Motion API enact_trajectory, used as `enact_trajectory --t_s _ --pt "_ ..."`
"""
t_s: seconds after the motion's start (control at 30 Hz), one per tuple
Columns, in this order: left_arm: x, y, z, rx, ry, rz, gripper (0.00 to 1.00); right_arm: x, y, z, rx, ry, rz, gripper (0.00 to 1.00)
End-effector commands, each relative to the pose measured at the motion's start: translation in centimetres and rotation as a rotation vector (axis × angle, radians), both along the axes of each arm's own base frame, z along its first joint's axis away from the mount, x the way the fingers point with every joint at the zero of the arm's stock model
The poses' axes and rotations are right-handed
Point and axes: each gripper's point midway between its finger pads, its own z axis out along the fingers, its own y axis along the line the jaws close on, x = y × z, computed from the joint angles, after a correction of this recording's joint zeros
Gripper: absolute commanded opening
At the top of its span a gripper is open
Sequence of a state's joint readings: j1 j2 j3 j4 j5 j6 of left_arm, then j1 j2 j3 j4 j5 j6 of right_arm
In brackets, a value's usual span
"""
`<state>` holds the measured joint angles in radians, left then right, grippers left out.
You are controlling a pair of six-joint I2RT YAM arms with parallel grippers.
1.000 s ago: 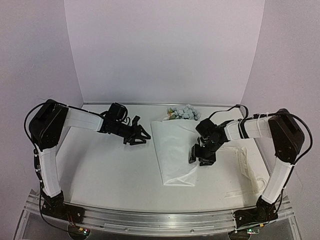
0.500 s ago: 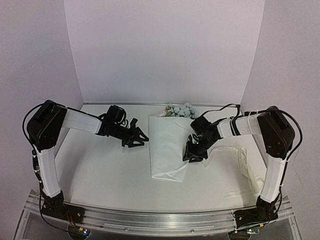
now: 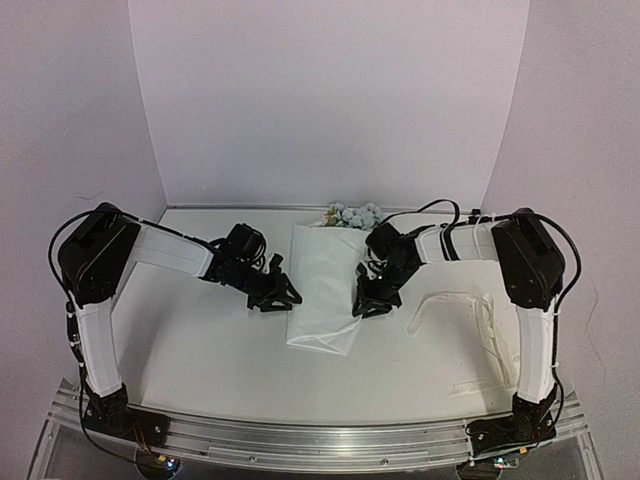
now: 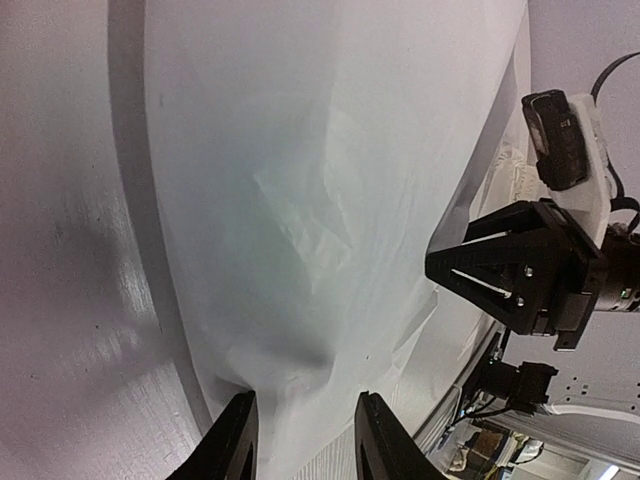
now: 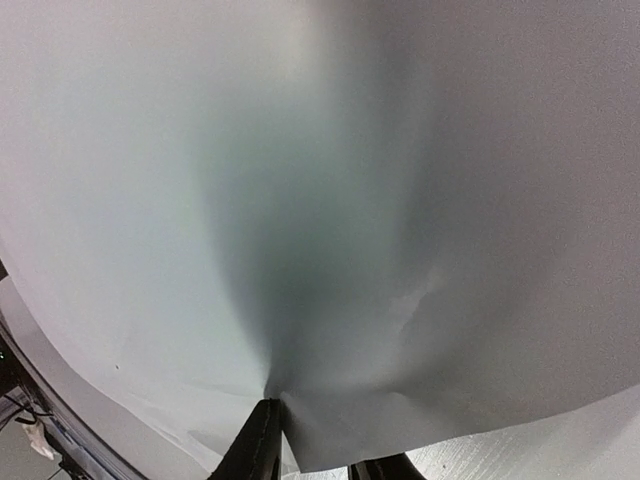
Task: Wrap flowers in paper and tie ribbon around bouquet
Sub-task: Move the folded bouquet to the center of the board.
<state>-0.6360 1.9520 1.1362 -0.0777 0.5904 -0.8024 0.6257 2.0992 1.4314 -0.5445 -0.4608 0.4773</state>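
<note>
My right gripper [image 3: 372,303] has slid left since a second ago, and its jaws have come together. It now pinches the right side of the paper [image 3: 322,290], which puckers at my fingertips. The paper has moved left too and looks narrower. My left gripper [image 3: 275,294] has come closer. It sits at the paper's left edge, jaws apart, with the edge between them. The flowers [image 3: 350,214] poke out at the paper's far end. The ribbon [image 3: 445,295] lies on the table [image 3: 200,350], just right of my right gripper.
</note>
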Motion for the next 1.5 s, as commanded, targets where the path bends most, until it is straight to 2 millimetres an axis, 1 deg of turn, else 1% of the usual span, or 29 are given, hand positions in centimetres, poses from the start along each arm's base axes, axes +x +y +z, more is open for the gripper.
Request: enact_trajectory --t_s 0.0,0.1,0.23,0.4,0.47,0.6,0.7,0.77,0.87,0.97,1.0,1.1,1.2,1.27,1.33,1.4,1.47 --pt "-0.7 0.1 -1.4 0.071 0.006 -0.001 0.33 -0.4 1.2 -0.1 -0.014 0.002 0.079 0.22" --pt "-1.3 -0.3 -1.7 0.073 0.016 -0.003 0.33 -0.3 1.4 -0.4 -0.024 0.006 0.092 0.21" --pt "-2.1 -1.2 -1.6 0.053 0.020 -0.021 0.32 -0.4 1.0 -0.6 -0.042 -0.003 0.110 0.21" --pt "-3.2 -3.2 -2.0 0.032 0.036 -0.063 0.32 -0.7 -0.4 -0.5 -0.102 -0.018 0.134 0.21" --pt "-3.6 -4.0 -2.5 0.033 0.044 -0.082 0.32 -0.9 -1.1 -0.3 -0.114 -0.022 0.128 0.21" --pt "-3.8 -5.6 -2.5 0.020 0.044 -0.106 0.31 -1.6 -3.2 -0.8 -0.160 -0.014 0.101 0.20" --pt "-3.5 -6.7 -1.8 0.002 0.031 -0.120 0.31 -2.1 -4.2 -1.0 -0.157 0.001 0.075 0.19" --pt "-3.2 -7.1 -1.2 -0.006 0.019 -0.121 0.32 -2.3 -4.6 -1.0 -0.156 -0.002 0.067 0.21" --pt "-2.5 -7.8 0.3 -0.024 -0.010 -0.123 0.32 -2.2 -5.1 -0.6 -0.146 -0.014 0.042 0.24" --pt "-1.9 -8.3 1.9 -0.039 -0.036 -0.122 0.33 -1.8 -5.3 0.1 -0.115 -0.024 0.012 0.31" --pt "-1.7 -8.3 2.5 -0.043 -0.048 -0.119 0.34 -1.7 -5.3 0.6 -0.104 -0.030 0.006 0.36" --pt "-1.1 -8.1 4.2 -0.055 -0.082 -0.110 0.35 -1.2 -5.3 2.6 -0.083 -0.067 -0.029 0.50" --pt "-0.3 -7.4 5.5 -0.062 -0.109 -0.101 0.37 -0.8 -6.0 4.9 -0.082 -0.117 -0.095 0.62" --pt "0.1 -6.9 5.9 -0.063 -0.121 -0.101 0.37 -1.1 -7.2 6.0 -0.113 -0.142 -0.133 0.67" --pt "0.5 -6.5 6.4 -0.064 -0.133 -0.108 0.37 -1.5 -8.7 6.7 -0.169 -0.155 -0.170 0.70" --pt "0.7 -6.2 7.0 -0.068 -0.151 -0.119 0.37 -1.9 -10.7 7.2 -0.238 -0.173 -0.222 0.73" --pt "0.8 -5.9 7.6 -0.067 -0.166 -0.126 0.38 -2.2 -12.6 7.2 -0.307 -0.174 -0.296 0.75"
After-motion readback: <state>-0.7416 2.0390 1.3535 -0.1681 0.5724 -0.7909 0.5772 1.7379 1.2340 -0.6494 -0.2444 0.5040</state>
